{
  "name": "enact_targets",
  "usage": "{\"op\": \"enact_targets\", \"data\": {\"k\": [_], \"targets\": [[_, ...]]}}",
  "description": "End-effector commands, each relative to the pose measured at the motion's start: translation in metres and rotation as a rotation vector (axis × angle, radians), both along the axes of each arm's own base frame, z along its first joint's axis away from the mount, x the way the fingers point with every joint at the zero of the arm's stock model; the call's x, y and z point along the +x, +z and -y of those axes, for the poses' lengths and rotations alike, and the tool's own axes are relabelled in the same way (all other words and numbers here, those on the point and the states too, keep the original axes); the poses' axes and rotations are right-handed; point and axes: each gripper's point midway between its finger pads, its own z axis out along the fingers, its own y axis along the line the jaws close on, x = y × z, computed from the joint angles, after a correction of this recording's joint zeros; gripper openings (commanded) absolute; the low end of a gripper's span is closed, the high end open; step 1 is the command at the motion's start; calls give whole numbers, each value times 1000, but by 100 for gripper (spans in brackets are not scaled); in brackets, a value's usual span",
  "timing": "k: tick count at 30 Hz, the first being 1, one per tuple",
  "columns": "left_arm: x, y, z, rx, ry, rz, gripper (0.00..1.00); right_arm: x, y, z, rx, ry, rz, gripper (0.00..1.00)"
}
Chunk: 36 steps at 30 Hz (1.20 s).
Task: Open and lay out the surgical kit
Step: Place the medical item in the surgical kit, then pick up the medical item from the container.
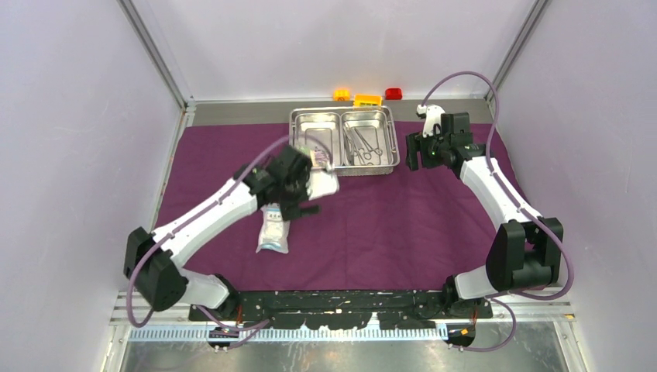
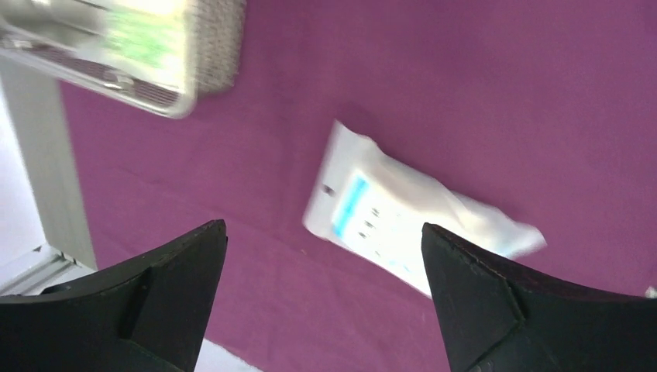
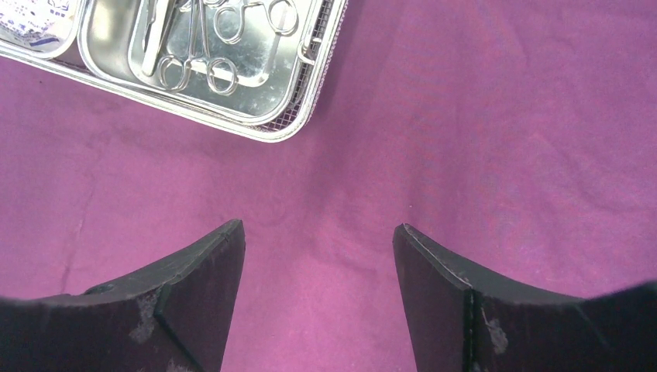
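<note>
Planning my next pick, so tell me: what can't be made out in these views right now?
Left wrist view: print on the packet is washed out and unreadable; the tray is blurred and cut off by the top edge.
Right wrist view: the instruments lose their tips past the top edge.
Top view: the left gripper overlaps the tray's near left corner, hiding part of that compartment; instruments too small to count.
</note>
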Motion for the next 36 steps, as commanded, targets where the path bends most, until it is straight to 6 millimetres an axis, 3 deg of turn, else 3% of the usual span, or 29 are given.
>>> {"op": "enact_targets", "data": {"k": [1,4,11,15,20,36], "targets": [[73,46,34,-252,208,62,96,6,13,0,8,7,51,75],[114,41,43,-342,382,-5,90,5,16,0,5,11,60,74],[185,31,66,-480,619,-58,88,3,22,1,0,13,77,75],[212,3,64,-501,740,-122,88,3,23,1,-1,16,79,75],[222,-19,71,-584,818,-270,86,2,22,-2,12,25,72,75],[218,-54,86,-607,856,-424,69,2,11,-5,13,49,31,75]]}}
